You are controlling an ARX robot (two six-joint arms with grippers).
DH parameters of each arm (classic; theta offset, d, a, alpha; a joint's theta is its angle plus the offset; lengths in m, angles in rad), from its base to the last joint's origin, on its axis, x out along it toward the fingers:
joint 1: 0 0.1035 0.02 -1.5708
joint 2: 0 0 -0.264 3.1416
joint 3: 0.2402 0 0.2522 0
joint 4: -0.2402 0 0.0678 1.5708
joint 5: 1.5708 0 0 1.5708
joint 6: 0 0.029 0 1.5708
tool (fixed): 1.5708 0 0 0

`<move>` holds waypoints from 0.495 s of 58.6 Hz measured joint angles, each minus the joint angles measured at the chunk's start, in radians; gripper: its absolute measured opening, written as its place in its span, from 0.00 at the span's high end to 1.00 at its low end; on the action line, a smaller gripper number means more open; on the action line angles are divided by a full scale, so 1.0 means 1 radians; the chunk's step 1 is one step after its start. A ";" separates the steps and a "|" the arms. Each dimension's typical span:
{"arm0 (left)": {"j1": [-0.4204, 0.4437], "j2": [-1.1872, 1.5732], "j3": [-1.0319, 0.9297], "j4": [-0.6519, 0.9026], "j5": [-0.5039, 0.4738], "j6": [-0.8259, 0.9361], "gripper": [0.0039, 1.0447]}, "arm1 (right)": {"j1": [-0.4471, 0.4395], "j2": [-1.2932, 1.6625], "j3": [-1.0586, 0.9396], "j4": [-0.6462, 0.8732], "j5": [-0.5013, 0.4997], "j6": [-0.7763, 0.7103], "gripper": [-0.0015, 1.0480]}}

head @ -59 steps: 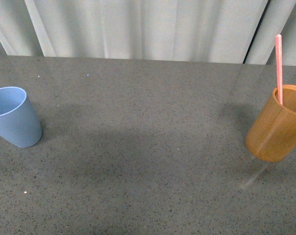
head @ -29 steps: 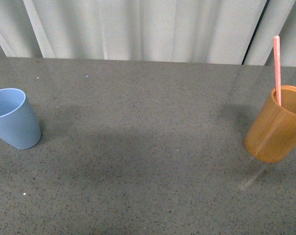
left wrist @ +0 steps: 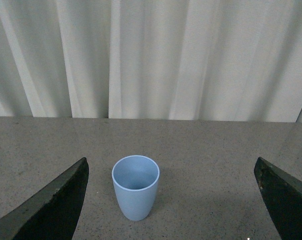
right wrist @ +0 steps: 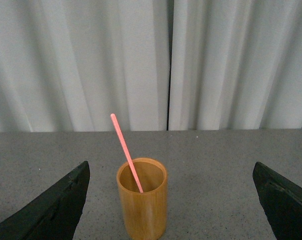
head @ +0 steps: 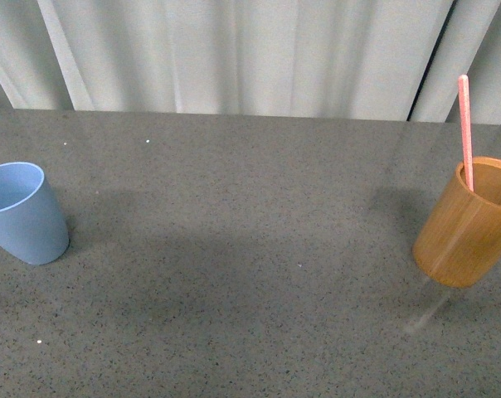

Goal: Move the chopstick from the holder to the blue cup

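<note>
Speckled grey tabletop (head: 250, 249), blue cup (head: 22, 213), white curtain (head: 250, 50)

Left gripper (left wrist: 171, 161): only the two jaws visible, as dark charcoal wedges with straight slanted inner edges, matte, faintly mottled surface, greenish-grey tint. Right gripper (right wrist: 171, 163): matching pair of wedges, blacker, matte, with a thin lighter line along the slanted edges.

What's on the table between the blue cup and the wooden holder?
Nothing; the front view shows bare grey tabletop between blue cup and holder.
</note>
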 joint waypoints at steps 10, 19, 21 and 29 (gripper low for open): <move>-0.029 0.029 0.014 -0.045 -0.086 -0.033 0.06 | 0.000 0.000 0.000 0.000 0.000 0.000 0.10; -0.005 0.333 0.100 -0.042 -0.273 -0.132 0.06 | 0.000 0.000 0.000 0.000 0.000 0.000 0.10; 0.020 0.401 0.128 -0.018 -0.252 -0.130 0.06 | 0.000 0.000 0.000 0.000 0.000 0.000 0.10; 0.119 0.704 0.305 -0.006 -0.147 -0.096 0.06 | 0.000 0.000 0.000 0.000 0.000 0.000 0.10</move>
